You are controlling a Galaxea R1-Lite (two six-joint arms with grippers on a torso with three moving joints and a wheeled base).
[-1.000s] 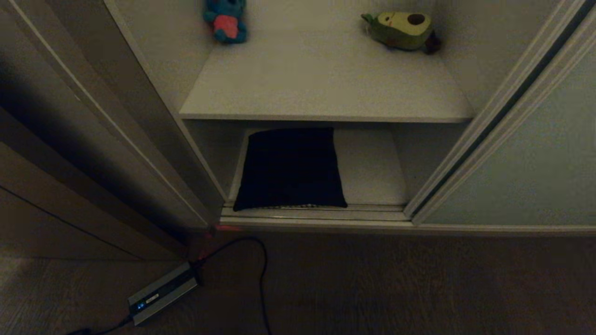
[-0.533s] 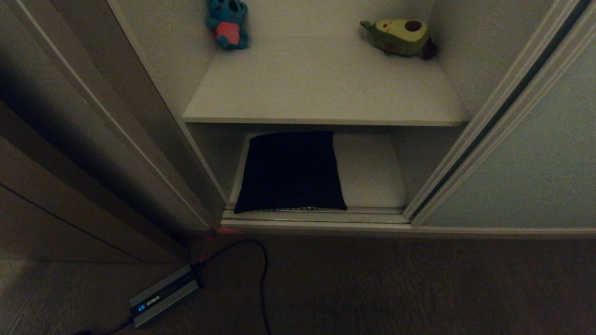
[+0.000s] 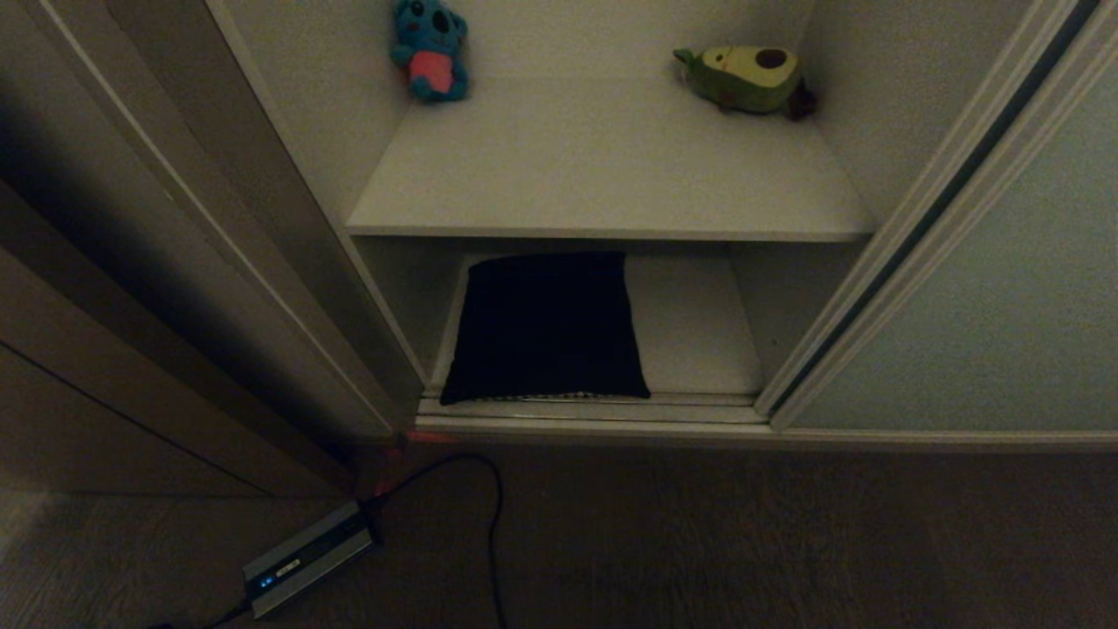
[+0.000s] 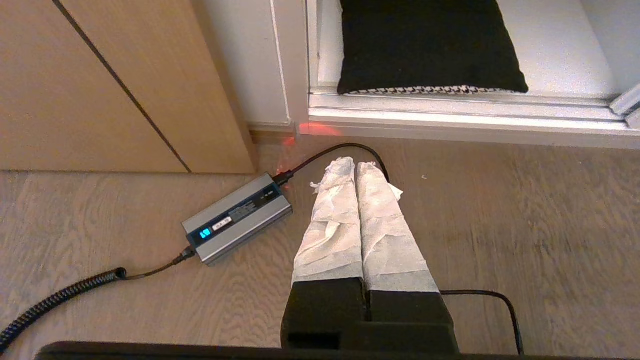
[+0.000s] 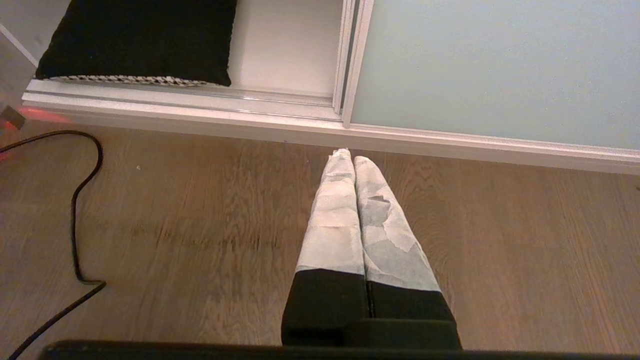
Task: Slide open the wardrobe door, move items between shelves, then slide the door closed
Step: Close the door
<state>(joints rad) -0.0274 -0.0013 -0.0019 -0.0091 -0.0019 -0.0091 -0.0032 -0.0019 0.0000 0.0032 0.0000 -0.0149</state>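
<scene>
**Mia:** Why is the sliding wardrobe door [image 3: 987,288] pushed off to the side?

**Ben:** So the robot can get to the shelves. With the door over there, the inside of the wardrobe is open.

**Mia:** Where is the cushion [image 3: 546,325]?

**Ben:** On the bottom shelf [image 3: 694,323], just inside the floor track [image 3: 594,409]. Its black back faces up — you only see a thin strip of the checked side along the edge by the track.

**Mia:** And the shelf above the cushion?

**Ben:** That upper shelf [image 3: 603,166] has a blue plush toy [image 3: 430,48] and an avocado plush toy [image 3: 742,79] at the back. The front part is bare, so I think the cushion could go there.

**Mia:** What are the tools doing?

**Ben:** The left tool [image 4: 356,167] hangs above the floor in front of the track, near the power brick [image 4: 237,217] and its cable [image 4: 345,150]. The right tool [image 5: 348,157] hangs above the floor too, close to the door's edge. Both are squeezed tight together — holding nothing.

**Mia:** Why so low?

**Ben:** My guess is they are just resting, and neither has reached for the cushion yet.
</scene>
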